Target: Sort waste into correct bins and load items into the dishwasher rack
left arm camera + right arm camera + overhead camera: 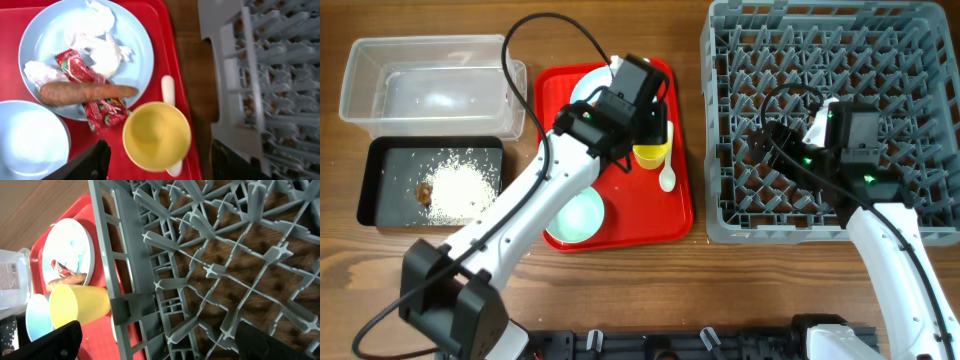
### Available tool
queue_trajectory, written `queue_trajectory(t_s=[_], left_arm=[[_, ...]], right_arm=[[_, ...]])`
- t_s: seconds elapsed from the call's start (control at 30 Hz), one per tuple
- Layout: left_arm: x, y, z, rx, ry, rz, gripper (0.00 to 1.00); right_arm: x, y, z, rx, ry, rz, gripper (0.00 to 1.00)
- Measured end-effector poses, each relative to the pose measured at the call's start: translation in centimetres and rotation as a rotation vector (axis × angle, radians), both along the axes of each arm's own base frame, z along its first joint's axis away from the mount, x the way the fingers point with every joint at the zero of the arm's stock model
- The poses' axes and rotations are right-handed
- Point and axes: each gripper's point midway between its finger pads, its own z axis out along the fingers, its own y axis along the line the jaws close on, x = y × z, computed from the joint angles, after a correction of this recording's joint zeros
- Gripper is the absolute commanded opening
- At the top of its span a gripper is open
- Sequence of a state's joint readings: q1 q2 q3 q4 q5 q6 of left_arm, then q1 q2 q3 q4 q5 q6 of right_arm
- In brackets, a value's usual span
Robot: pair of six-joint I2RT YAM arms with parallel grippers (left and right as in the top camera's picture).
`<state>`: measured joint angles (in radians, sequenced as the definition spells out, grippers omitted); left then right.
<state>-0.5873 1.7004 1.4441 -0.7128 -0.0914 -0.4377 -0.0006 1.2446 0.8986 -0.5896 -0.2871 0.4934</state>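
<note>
Cup (651, 155) on serving tray (655, 215), rack (920, 100) at right, tub (430, 85) left

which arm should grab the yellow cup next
Left. The left gripper hangs open just above the yellow cup on the red tray, a finger on either side of it. The right gripper is open over the dishwasher rack, whose wall stands between it and the cup.

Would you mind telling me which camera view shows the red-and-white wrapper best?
The left wrist view: the red-and-white wrapper lies large on the pale blue plate, under the carrot. The right wrist view shows it only as a small red fleck; overhead, the left arm hides it.
</note>
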Motion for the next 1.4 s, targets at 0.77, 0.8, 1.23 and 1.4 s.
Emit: queue_trajectory(t_s=[0.77,0.8,1.23,1.4], left_arm=[[0.5,0.5,-11.0,0.068,0.255,-0.025,0.04],[0.4,0.3,-10.9,0.036,0.269,-0.033,0.04],[1.0,9.2,-0.8,-0.233,0.262,0.131,0.04],[0.8,6.6,2.0,-0.45,0.263,0.014,0.04]], right_arm=[[0.0,0.1,0.0,0.003,-0.003,0.002,0.96],[0.2,0.3,0.2,0.013,-0.012,0.009,0.95],[3.5,5.4,7.5,0.254,-0.343,0.246,0.9],[4.0,8.0,14.3,0.418,-0.582,0.399,0.85]])
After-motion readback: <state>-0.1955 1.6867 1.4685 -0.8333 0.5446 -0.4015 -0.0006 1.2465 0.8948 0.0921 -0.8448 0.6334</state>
